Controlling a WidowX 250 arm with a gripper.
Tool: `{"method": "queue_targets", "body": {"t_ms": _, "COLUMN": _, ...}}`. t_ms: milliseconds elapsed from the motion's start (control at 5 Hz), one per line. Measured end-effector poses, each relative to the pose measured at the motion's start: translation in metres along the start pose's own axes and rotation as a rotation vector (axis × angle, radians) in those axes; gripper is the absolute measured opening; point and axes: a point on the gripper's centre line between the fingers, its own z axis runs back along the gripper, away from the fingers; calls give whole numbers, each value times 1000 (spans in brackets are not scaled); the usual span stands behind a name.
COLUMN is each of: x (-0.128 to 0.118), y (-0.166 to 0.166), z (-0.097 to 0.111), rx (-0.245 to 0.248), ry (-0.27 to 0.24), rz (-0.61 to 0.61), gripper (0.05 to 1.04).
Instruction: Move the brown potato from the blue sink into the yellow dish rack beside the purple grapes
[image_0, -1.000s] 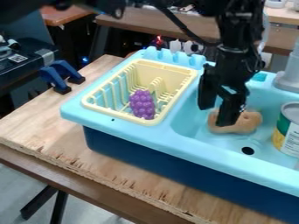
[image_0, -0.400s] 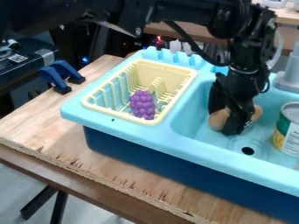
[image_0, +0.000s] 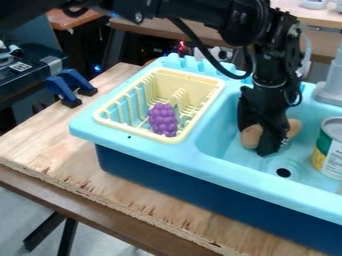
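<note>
Gripper (image_0: 258, 140) crosses in front of the tan two-lobed toy (image_0: 250, 136); you cannot tell its opening or hold. Labelled can (image_0: 330, 157) stands nearby.

We seem to be in a robotics lab or workshop: a robot arm (image_0: 264, 30) hangs over a toy sink (image_0: 153, 155) on a rough-edged plywood board (image_0: 60, 145), with blue clamps (image_0: 63, 87) at its edge, and more benches (image_0: 194, 32) and dark equipment (image_0: 30, 72) stand behind.

fixed camera, slanting down on toy sink (image_0: 150, 156), fairly near
</note>
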Motion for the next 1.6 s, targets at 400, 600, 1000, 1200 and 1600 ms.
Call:
{"method": "queue_targets", "body": {"t_ms": 400, "x": -9, "y": -8, "z": 12, "rx": -1, "ry": -88, "rz": 52, "gripper": 758}}
{"method": "queue_targets", "body": {"t_ms": 600, "x": -23, "y": -16, "z": 33, "rx": -8, "ry": -122, "rz": 56, "gripper": 615}}
{"method": "queue_targets", "body": {"t_ms": 1000, "x": -52, "y": -17, "z": 76, "rx": 6, "ry": -234, "rz": 62, "gripper": 458}}
{"method": "queue_targets", "body": {"t_ms": 1200, "x": -66, "y": -12, "z": 86, "rx": 19, "ry": -250, "rz": 79, "gripper": 458}}
{"method": "queue_targets", "body": {"t_ms": 1600, "x": -95, "y": 10, "z": 132, "rx": 150, "ry": -309, "rz": 133, "gripper": 458}}
